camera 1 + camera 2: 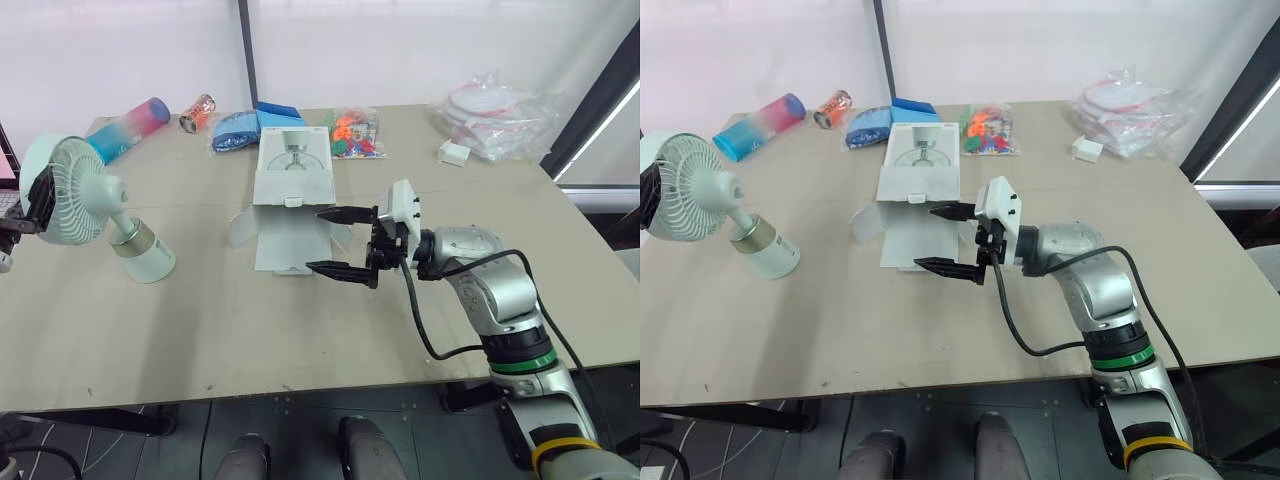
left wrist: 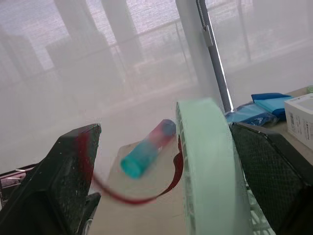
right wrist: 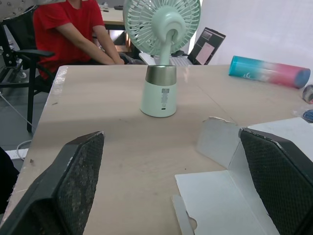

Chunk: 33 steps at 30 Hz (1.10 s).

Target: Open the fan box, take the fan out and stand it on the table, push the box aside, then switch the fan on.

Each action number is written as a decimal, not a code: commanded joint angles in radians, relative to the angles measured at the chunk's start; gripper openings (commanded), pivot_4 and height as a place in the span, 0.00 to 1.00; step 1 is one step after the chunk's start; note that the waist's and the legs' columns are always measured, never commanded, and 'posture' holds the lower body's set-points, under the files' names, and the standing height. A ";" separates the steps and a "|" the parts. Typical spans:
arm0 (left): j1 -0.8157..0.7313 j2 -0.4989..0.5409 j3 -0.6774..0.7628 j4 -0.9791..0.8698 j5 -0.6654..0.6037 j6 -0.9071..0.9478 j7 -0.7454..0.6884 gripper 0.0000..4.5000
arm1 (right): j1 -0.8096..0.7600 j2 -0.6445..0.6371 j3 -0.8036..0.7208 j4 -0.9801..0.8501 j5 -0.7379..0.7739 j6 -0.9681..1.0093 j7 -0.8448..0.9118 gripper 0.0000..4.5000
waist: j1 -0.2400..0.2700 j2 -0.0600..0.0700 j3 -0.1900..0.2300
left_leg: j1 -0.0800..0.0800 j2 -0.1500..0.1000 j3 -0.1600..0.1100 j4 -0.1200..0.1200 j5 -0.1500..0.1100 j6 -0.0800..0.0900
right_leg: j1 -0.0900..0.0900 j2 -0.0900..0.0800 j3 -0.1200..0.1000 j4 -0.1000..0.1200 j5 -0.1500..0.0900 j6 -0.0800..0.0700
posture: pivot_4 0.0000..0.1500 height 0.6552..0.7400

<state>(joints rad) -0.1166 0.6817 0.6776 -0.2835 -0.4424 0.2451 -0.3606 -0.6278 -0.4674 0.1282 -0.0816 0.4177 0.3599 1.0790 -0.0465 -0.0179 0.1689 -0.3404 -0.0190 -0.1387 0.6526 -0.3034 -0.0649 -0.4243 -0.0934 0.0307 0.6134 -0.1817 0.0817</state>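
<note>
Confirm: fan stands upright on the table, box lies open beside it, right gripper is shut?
Not quite. The right gripper is open, not shut: the right wrist view shows its two fingers set wide apart, and the left eye view shows the same. The rest holds: the fan stands upright on the table, and the box lies open beside it.

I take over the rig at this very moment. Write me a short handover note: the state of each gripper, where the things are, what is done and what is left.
Left gripper: open, one finger on each side of the head of the fan; a gap shows on one side, so it is not clamped.
Right gripper: open, raised above the table at the right side of the fan box; I cannot tell if it touches.
The fan stands upright on its base at the left of the table. The fan box lies mid-table, flaps spread.
Done: box opened, fan out and standing.
Left: push the box aside, switch the fan on.
</note>
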 commanded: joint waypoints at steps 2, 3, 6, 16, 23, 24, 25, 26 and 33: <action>0.001 -0.005 0.037 -0.063 -0.055 0.006 -0.004 1.00 | -0.017 0.001 -0.002 -0.018 0.001 -0.020 0.006 1.00 | 0.000 0.000 0.000 | 0.000 0.000 0.000 0.000 0.000 0.000 | 0.000 0.000 0.000 0.000 0.000 0.000 | 1.00 1.00; 0.003 -0.008 0.038 -0.072 -0.070 0.009 -0.007 1.00 | -0.018 0.001 -0.002 -0.017 0.000 -0.021 0.007 1.00 | 0.000 0.000 0.000 | 0.000 0.000 0.000 0.000 0.000 0.000 | 0.000 0.000 0.000 0.000 0.000 0.000 | 1.00 1.00; -0.004 -0.006 0.034 -0.115 -0.133 0.033 -0.015 1.00 | -0.021 0.003 -0.002 -0.016 0.001 -0.018 0.008 1.00 | 0.000 0.000 0.000 | 0.000 0.000 0.000 0.000 0.000 0.000 | 0.000 0.000 0.000 0.000 0.000 0.000 | 1.00 1.00; -0.093 0.078 -0.072 -0.066 -0.218 0.150 -0.121 1.00 | -0.031 0.018 -0.013 -0.002 -0.012 -0.010 -0.028 1.00 | 0.000 0.000 0.000 | 0.000 0.000 0.000 0.000 0.000 0.000 | 0.000 0.000 0.000 0.000 0.000 0.000 | 1.00 1.00; -0.159 0.082 -0.130 -0.045 -0.289 0.169 -0.234 1.00 | -0.006 -0.005 -0.041 -0.036 -0.007 0.023 -0.079 1.00 | 0.000 0.000 0.000 | 0.000 0.000 0.000 0.000 0.000 0.000 | 0.000 0.000 0.000 0.000 0.000 0.000 | 1.00 1.00; -0.170 0.080 -0.135 -0.053 -0.311 0.178 -0.246 1.00 | -0.001 -0.011 -0.047 -0.042 -0.003 0.027 -0.082 1.00 | 0.000 0.000 0.000 | 0.000 0.000 0.000 0.000 0.000 0.000 | 0.000 0.000 0.000 0.000 0.000 0.000 | 1.00 1.00; -0.193 0.080 -0.147 -0.056 -0.346 0.196 -0.268 1.00 | 0.002 -0.013 -0.050 -0.046 -0.008 0.031 -0.095 1.00 | 0.000 0.000 0.000 | 0.000 0.000 0.000 0.000 0.000 0.000 | 0.000 0.000 0.000 0.000 0.000 0.000 | 1.00 1.00; -0.209 0.081 -0.155 -0.057 -0.369 0.209 -0.283 1.00 | 0.003 -0.015 -0.051 -0.049 -0.012 0.033 -0.105 1.00 | 0.001 0.000 0.000 | -0.001 0.000 0.000 0.000 0.000 0.000 | 0.000 0.000 0.000 0.000 0.000 0.000 | 1.00 1.00; -0.192 0.069 -0.236 -0.114 -0.418 0.241 -0.369 1.00 | 0.043 -0.027 -0.069 -0.104 -0.012 0.073 -0.187 1.00 | -0.003 0.000 0.000 | -0.001 0.000 -0.001 0.000 0.000 0.000 | 0.000 0.000 0.000 0.000 0.000 0.000 | 1.00 1.00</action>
<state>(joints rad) -0.3109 0.7374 0.4319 -0.3631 -0.8413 0.4864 -0.7132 -0.5792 -0.4864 0.0906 -0.1316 0.3977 0.4331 0.9067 -0.0490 -0.0179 0.1692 -0.3411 -0.0190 -0.1393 0.6527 -0.3034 -0.0650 -0.4248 -0.0930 0.0307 0.6134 -0.1817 0.0816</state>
